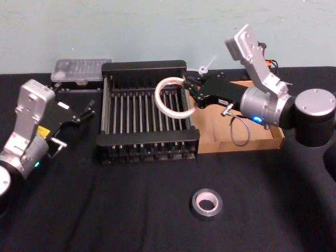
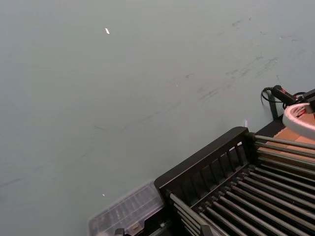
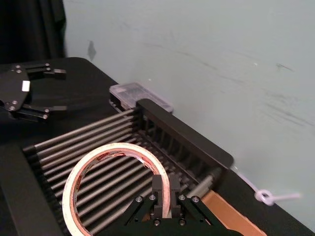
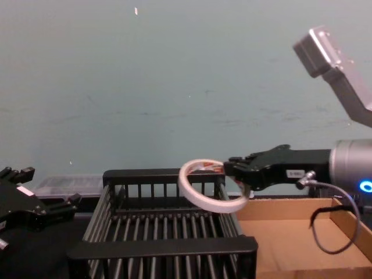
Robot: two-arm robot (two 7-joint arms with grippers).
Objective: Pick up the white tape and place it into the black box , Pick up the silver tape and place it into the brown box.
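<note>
While the right gripper hangs over the black box with the white tape pinched by its rim between the fingers, the step in hand is the release. The roll sits tilted above the barred floor, toward the box's right side and clear of the bars as far as the chest view shows. To do this well, I would judge it best to lower the roll nearer the bars and flatten it before letting go, so it does not bounce or roll against the right wall next to the brown box. Spreading the fingers wide and lifting straight up should keep them from catching the thin rim.

The right arm reaches in from the right, its forearm crossing above the brown box, wrist roughly level and the fingers pointing left over the crate. The left gripper is parked above the desk to the left of the black box, its fingers spread and holding nothing.

The silver tape lies flat on the desk in front of the boxes, well apart from both grippers.
</note>
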